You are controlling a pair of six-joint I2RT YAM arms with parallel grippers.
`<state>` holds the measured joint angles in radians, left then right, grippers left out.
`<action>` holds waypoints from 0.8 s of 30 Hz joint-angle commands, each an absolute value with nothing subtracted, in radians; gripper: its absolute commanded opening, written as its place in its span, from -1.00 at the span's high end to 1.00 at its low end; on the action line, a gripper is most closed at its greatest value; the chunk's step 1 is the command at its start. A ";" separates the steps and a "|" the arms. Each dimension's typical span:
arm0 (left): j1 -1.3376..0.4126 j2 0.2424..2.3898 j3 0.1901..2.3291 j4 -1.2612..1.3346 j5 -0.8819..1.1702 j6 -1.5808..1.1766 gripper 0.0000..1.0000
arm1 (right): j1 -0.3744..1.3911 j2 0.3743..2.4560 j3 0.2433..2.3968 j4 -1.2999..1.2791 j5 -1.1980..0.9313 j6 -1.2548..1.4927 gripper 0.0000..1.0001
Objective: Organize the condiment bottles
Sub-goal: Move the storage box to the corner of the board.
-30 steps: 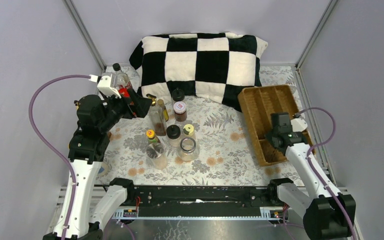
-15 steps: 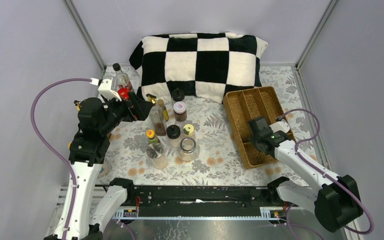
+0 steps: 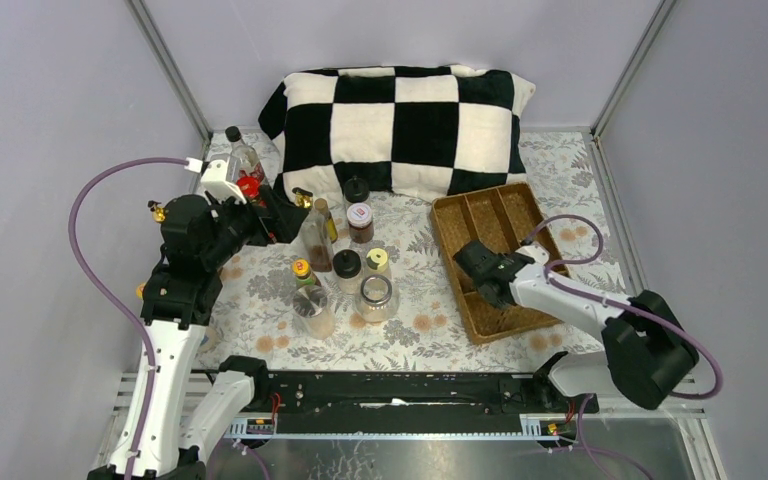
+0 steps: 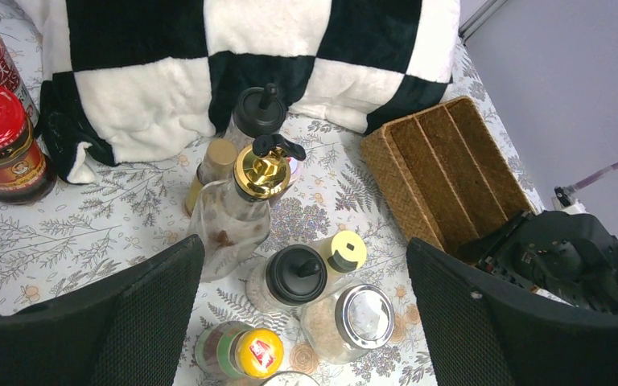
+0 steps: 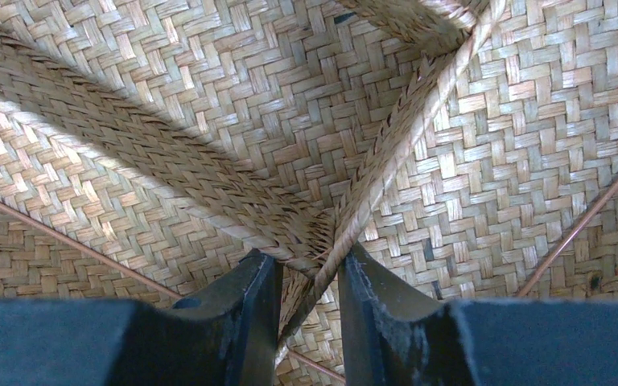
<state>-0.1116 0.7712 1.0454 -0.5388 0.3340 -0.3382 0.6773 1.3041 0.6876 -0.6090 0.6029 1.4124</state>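
The condiment bottles (image 3: 345, 265) stand in a loose cluster on the left half of the bench (image 3: 440, 340), about midway between its near and far edges. In it are a gold-topped clear glass bottle (image 4: 245, 205), a black-capped jar (image 4: 294, 273) just beside a yellow-capped bottle (image 4: 344, 251), and a clear jar with a silver lid (image 4: 354, 318) on the near side of the group. A red-capped jar (image 4: 0, 141) and a tall black-capped bottle (image 3: 240, 155) sit apart from these, toward the far left corner. A black-and-white checked cushion (image 3: 400, 110) lies along the far edge.

The left gripper (image 4: 304, 257) hangs over the left side of the bench with its jaws spread wide and nothing between them, the cluster in its wrist view.

The wicker tray (image 3: 520, 215) lies askew on the right half of the bench, apart from all the bottles. The right gripper (image 5: 310, 310) is down inside it, jaws pinched nearly together on a woven divider (image 5: 209, 193) where it meets another partition
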 commanded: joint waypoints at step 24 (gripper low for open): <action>-0.116 0.822 1.098 -0.549 0.297 -0.314 -0.98 | 0.681 1.835 1.143 -0.371 0.629 1.468 1.00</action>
<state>-0.1116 0.8200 1.0824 -0.5400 0.3065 -0.3225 0.6594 1.7588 1.1019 -0.6598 0.6460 1.4521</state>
